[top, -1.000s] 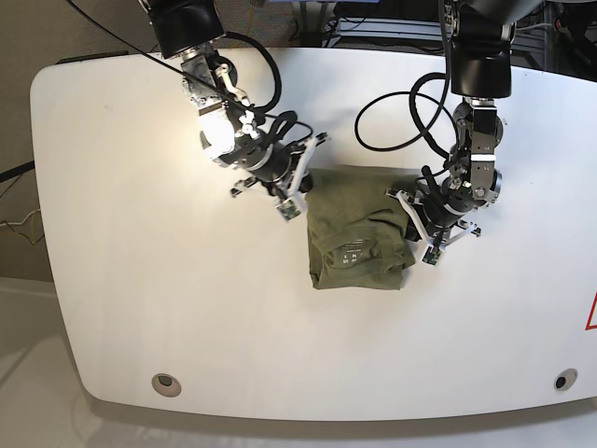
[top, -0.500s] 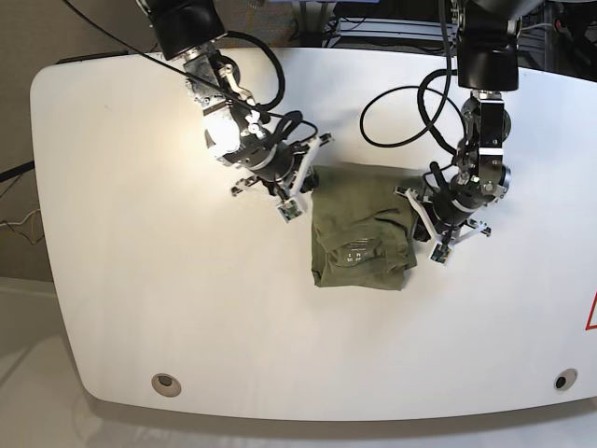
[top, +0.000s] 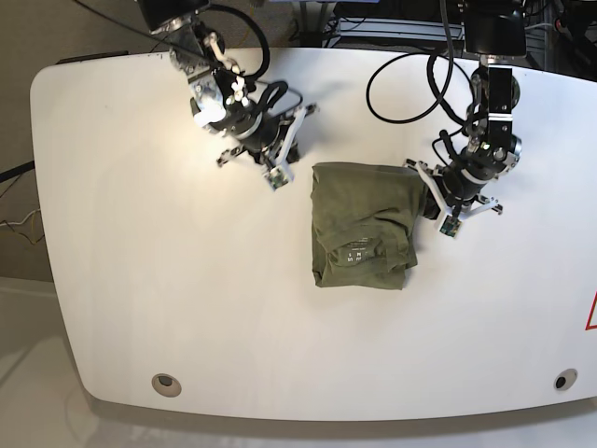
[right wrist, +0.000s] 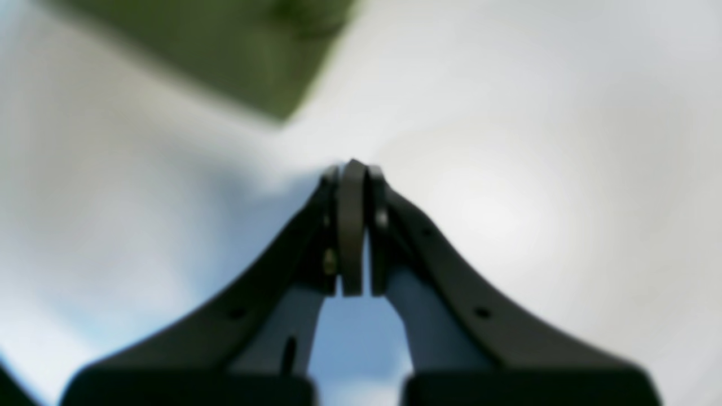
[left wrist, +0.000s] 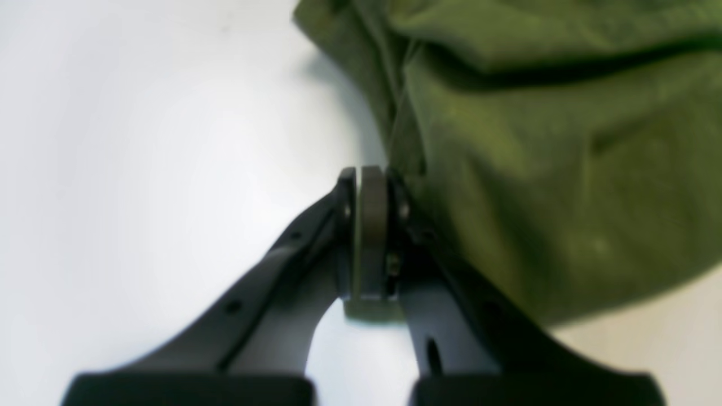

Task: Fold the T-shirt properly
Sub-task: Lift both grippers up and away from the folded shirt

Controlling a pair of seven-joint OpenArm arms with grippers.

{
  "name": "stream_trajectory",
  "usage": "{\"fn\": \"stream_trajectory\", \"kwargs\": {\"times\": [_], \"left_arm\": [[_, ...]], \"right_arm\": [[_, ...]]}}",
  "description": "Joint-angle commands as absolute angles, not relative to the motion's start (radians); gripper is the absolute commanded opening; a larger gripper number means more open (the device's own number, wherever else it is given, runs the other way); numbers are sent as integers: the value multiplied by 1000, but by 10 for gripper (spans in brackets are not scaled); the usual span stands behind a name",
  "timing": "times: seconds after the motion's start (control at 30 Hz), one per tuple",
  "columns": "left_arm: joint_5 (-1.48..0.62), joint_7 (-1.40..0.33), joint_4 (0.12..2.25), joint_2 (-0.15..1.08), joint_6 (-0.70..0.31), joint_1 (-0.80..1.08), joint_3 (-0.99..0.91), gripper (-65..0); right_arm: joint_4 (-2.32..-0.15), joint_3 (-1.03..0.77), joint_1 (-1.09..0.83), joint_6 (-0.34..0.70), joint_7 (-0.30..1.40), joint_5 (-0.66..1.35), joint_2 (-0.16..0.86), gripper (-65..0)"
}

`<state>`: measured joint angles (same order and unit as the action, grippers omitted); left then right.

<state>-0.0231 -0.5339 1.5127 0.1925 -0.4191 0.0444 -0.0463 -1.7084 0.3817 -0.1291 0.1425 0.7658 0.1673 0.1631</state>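
The olive-green T-shirt (top: 364,224) lies folded into a compact block on the white table (top: 140,280), with its white neck label (top: 354,254) facing up. My left gripper (top: 431,199) is shut and empty at the shirt's right edge. In the left wrist view its tips (left wrist: 372,183) hover above the cloth's edge without holding it. My right gripper (top: 287,149) is shut and empty, off the shirt's far left corner. In the right wrist view its tips (right wrist: 352,172) hang over bare table, with a blurred shirt corner (right wrist: 237,51) ahead.
Black cables (top: 401,84) loop over the table's far side behind both arms. Two round holes sit near the front edge, one at the left (top: 166,383) and one at the right (top: 560,381). A red mark (top: 590,313) shows at the right edge.
Both shut grippers have drawn back from the shirt: the right one up and to the left, the left one up and to the right. The shirt has stayed folded in place.
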Motion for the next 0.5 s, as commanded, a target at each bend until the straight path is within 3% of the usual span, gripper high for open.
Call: {"fn": "stream_trajectory", "kwargs": {"times": [0.0, 0.47], "left_arm": [[-30, -567, 1563, 199, -415, 48, -82, -647], [-30, -667, 1641, 199, -418, 122, -182, -647]], "right_arm": [[-1765, 381, -131, 148, 796, 179, 160, -650], [-1825, 499, -113, 145, 863, 177, 114, -650]]}}
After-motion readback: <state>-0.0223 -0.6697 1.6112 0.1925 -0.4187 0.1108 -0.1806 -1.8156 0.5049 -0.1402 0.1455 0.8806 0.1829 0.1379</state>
